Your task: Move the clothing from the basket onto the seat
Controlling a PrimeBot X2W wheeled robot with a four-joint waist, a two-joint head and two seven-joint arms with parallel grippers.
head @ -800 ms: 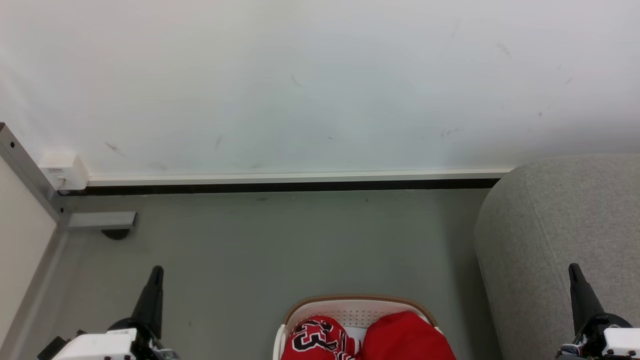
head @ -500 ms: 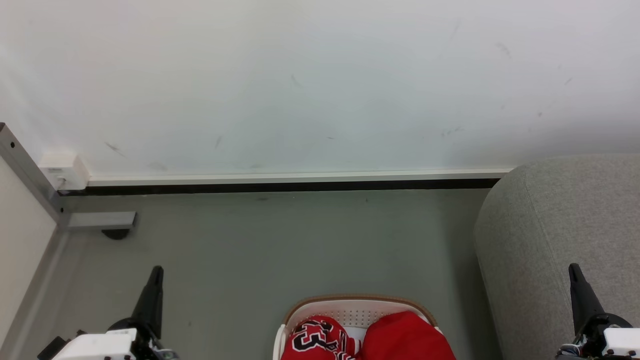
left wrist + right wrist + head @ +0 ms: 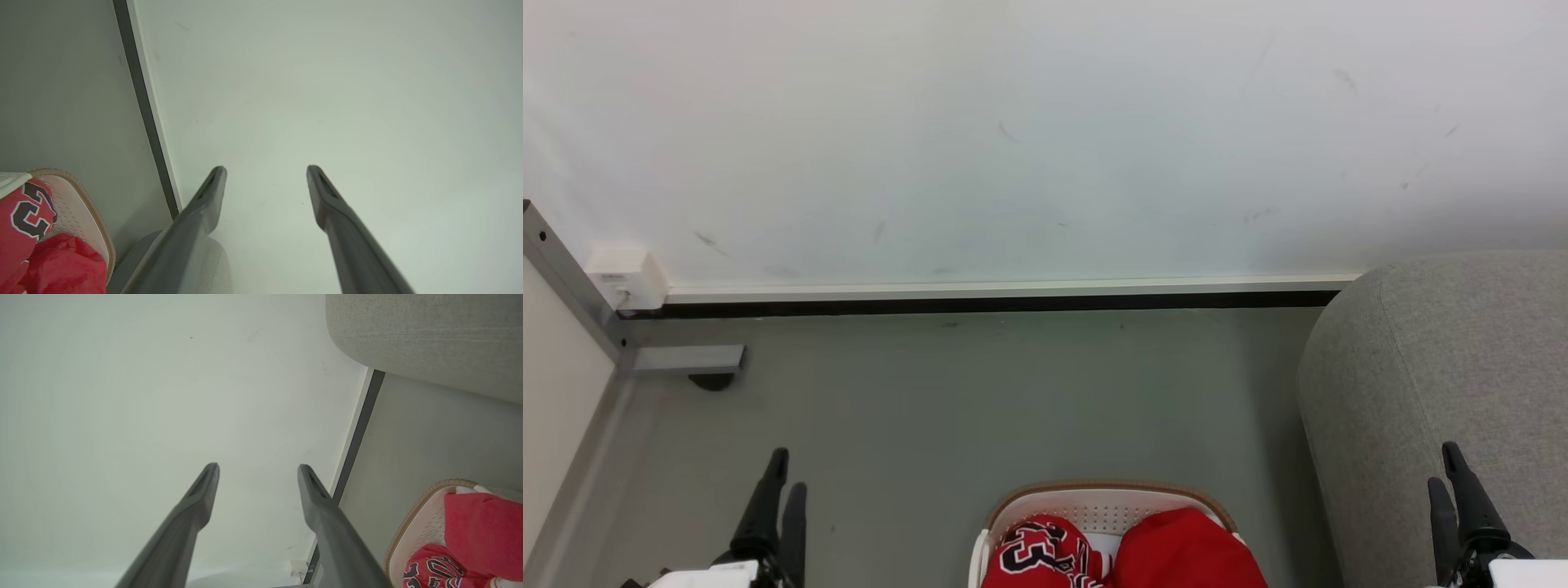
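The white basket (image 3: 1107, 500) with a brown rim sits on the floor at the bottom centre of the head view. Bright red clothing (image 3: 1184, 551) fills it, one piece with black-and-white lettering (image 3: 1033, 551). The light-grey seat (image 3: 1437, 384) rises at the right. My left gripper (image 3: 788, 469) is low at the left, open and empty. My right gripper (image 3: 1444, 464) is low at the right in front of the seat, open and empty. In the wrist views the basket (image 3: 81, 204) (image 3: 416, 522) and clothing (image 3: 61, 265) (image 3: 482, 535) lie off to the side of the open fingers (image 3: 208, 196) (image 3: 204, 486).
A white wall (image 3: 1045, 139) with a dark baseboard (image 3: 980, 304) runs across the back. A grey metal post and bracket (image 3: 686, 359) with a white box (image 3: 627, 278) stand at the left. Grey floor (image 3: 980, 408) lies between the grippers and the wall.
Both grippers have dropped lower in the head view and opened, so that both fingers of each now show. The basket, clothing and seat have not moved.
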